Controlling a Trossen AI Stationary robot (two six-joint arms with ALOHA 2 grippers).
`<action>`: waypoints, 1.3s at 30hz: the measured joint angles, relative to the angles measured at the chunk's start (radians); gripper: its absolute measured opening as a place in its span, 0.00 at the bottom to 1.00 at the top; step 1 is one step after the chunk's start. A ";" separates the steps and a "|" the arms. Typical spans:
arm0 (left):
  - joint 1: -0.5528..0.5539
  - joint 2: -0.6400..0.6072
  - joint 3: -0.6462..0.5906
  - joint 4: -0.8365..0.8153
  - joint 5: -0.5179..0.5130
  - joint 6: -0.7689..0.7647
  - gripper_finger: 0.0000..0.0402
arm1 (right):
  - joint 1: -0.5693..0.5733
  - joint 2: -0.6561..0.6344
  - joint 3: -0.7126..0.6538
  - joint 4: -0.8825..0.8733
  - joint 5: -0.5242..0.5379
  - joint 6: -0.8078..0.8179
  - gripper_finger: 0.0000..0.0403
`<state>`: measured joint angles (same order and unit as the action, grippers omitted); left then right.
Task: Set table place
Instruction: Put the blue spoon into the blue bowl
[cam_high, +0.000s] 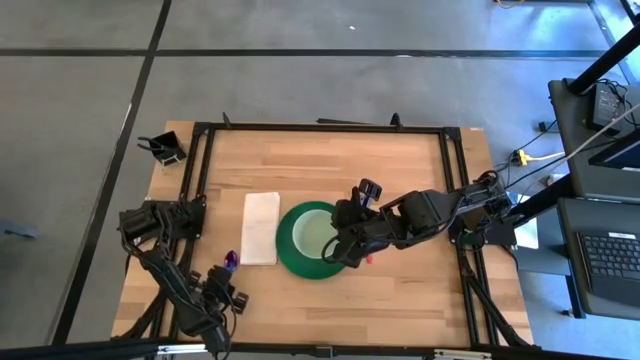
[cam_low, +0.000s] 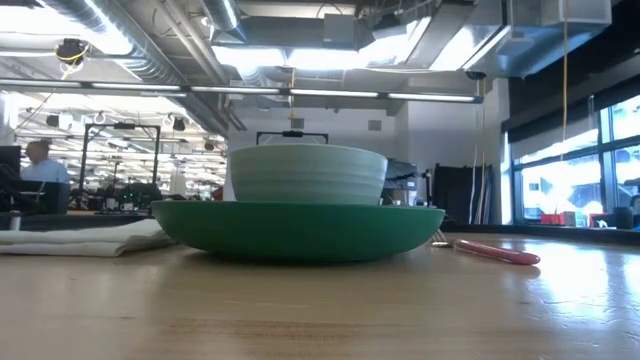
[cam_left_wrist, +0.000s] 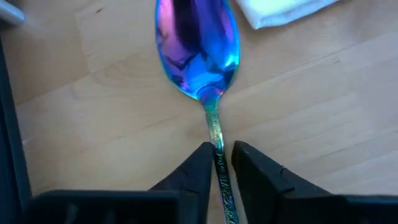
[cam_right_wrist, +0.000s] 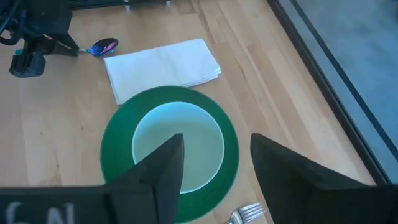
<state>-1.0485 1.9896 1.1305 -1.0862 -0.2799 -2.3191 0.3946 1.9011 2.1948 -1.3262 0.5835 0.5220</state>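
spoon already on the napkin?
No. In the left wrist view the left hand is closing on the spoon's handle over bare table, beside the napkin.

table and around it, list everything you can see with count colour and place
table: 1, light wood, black rail frame
plate: 1, green, table centre
bowl: 1, pale green-white, on the plate
napkin: 1, white, folded, left of the plate
spoon: 1, iridescent blue-purple, near the napkin's corner
fork: 1, pink handle, right of the plate
black holder: 1, table's far left corner
left claw: 1, dark, closing on the spoon handle
right claw: 1, dark, open above the bowl
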 joint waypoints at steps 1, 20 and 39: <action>0.000 0.000 0.000 0.004 0.000 0.001 0.14 | 0.000 0.000 0.000 0.000 0.000 0.000 0.47; 0.027 0.026 0.127 -0.055 -0.119 0.053 0.01 | 0.000 0.000 0.000 0.031 -0.001 -0.003 0.47; 0.122 0.021 0.444 -0.329 -0.308 0.223 0.01 | 0.000 0.000 0.000 0.037 -0.001 -0.003 0.47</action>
<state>-0.9268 2.0109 1.5750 -1.4151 -0.5879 -2.0961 0.3946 1.9011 2.1948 -1.2896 0.5827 0.5186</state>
